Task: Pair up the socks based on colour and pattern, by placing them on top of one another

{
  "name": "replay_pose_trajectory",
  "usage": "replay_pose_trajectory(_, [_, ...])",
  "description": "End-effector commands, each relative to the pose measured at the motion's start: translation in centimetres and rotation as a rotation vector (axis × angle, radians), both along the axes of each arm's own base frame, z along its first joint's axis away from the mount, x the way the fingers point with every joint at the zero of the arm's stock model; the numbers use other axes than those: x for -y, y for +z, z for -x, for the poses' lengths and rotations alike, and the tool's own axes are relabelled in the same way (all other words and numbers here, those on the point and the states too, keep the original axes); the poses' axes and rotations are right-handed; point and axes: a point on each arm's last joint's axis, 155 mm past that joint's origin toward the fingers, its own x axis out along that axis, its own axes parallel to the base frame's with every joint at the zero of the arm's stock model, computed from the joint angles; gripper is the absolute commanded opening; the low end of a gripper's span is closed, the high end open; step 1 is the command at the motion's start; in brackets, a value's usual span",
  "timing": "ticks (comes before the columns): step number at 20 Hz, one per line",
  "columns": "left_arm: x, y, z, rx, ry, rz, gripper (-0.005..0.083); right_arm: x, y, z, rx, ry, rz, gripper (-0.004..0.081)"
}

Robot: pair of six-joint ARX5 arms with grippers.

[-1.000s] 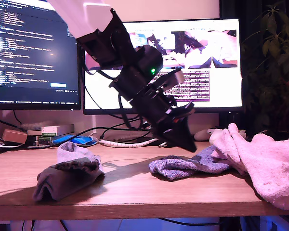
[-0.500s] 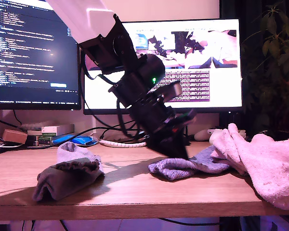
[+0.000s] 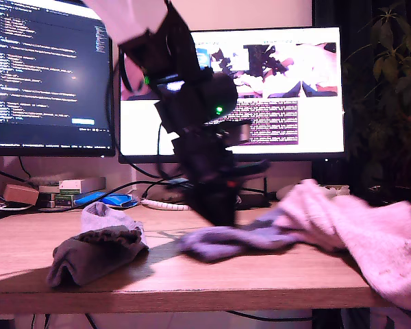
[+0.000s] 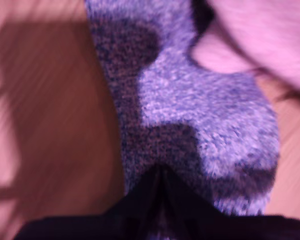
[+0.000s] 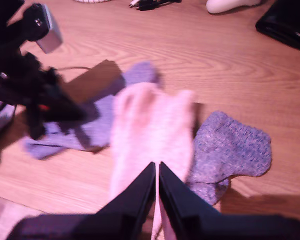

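Pinching one fuzzy blue-purple sock [image 4: 190, 100] by its end, my first gripper [image 4: 160, 175] has its jaws closed on the knit, low over the desk [image 3: 192, 274], probably to drag it toward its match. My second gripper [image 5: 156, 172] holds a pink terry sock [image 5: 150, 130], jaws clamped, beside the other blue-purple sock [image 5: 230, 147] (blurry view). The grey socks [image 3: 96, 250] sit at the exterior view's left.

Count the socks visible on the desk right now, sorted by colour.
Grey socks: 2, heaped together
Blue-purple socks: 2
Pink socks: 1 clear; blur hides any second
Total: 5 seen
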Motion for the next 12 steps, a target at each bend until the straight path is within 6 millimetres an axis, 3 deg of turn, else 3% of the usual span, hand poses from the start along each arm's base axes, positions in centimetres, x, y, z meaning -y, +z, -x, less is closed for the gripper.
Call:
replay_pose_trajectory(1, [-4.0, -4.8, 3.6, -0.176, 0.045, -0.159, -0.0024, 0.0, 0.0, 0.0, 0.004, 0.004, 0.001, -0.0011])
replay_pose_trajectory(4, [-4.8, -4.8, 5.1, -0.248, 0.059, -0.184, -0.0024, 0.0, 0.0, 0.0, 0.008, 0.009, 0.005, -0.0011])
replay_pose_trajectory(9, [-2.2, -3.2, 9.1, -0.466, 0.04, -0.031, -0.0024, -0.1, 0.1, -0.1, 0.018, 0.019, 0.016, -0.0011])
replay_pose_trajectory(12, [-0.6, -1.3, 7.5, -0.429, 0.03, 0.038, -0.0024, -0.1, 0.2, -0.1, 0.02, 0.02, 0.017, -0.0011])
